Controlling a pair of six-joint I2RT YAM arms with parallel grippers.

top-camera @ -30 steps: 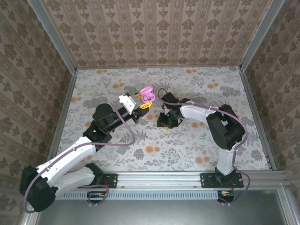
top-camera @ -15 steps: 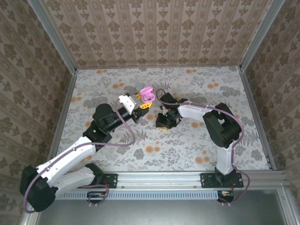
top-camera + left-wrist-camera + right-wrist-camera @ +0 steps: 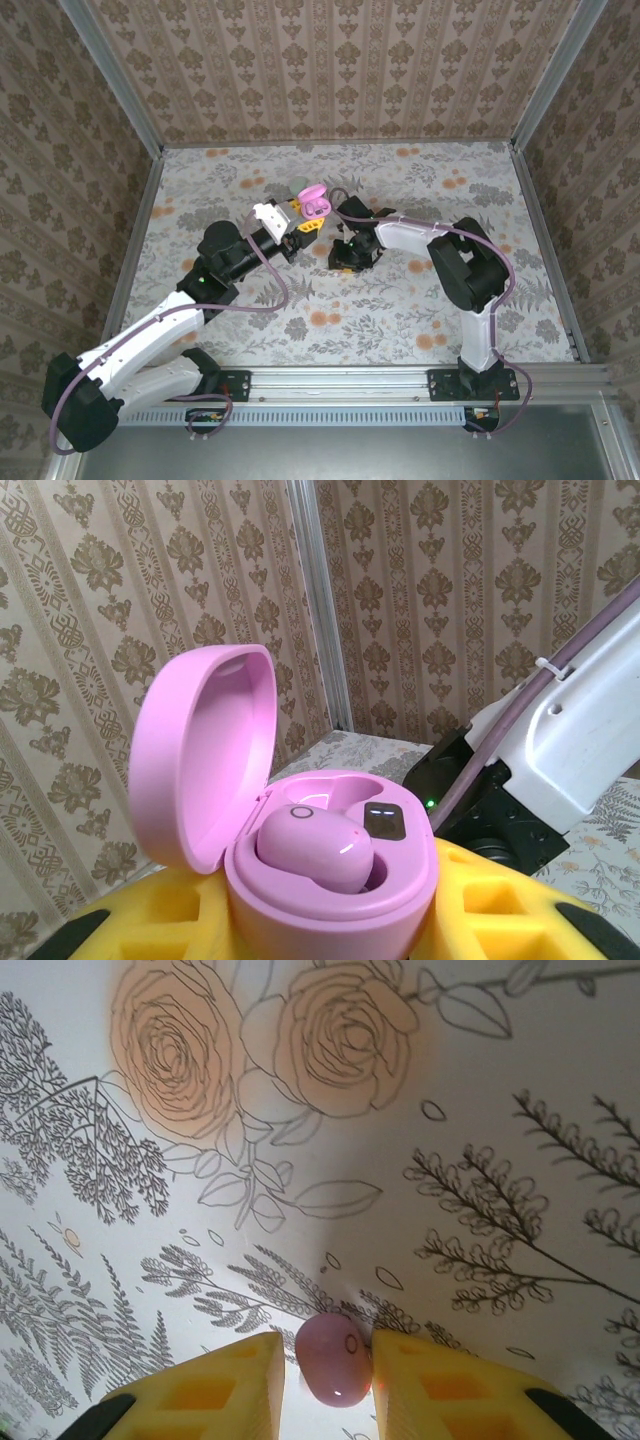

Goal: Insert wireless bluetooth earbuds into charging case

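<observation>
Top view: even, diffuse overhead light, moderate brightness, no hard glare. The table [image 3: 380,320] cloth reads pale, and shadows on it are faint and soft-edged. The grey strip along the bottom edge is dimmer. Wide-angle lens: walls and corner posts splay outward toward the frame edges. Left wrist view: case [image 3: 330,890] and earbud [image 3: 312,852] are sharp, with a small soft highlight on the earbud. Left pads [image 3: 490,900] at the bottom edge are slightly blurred, and the white right arm [image 3: 590,740] is near clipping. Right wrist view: the cloth is bright, dimmer toward the top. The second earbud [image 3: 333,1370] shows a pinpoint glint, with a faint grey shadow above it. Right pads [image 3: 210,1390] are soft.
</observation>
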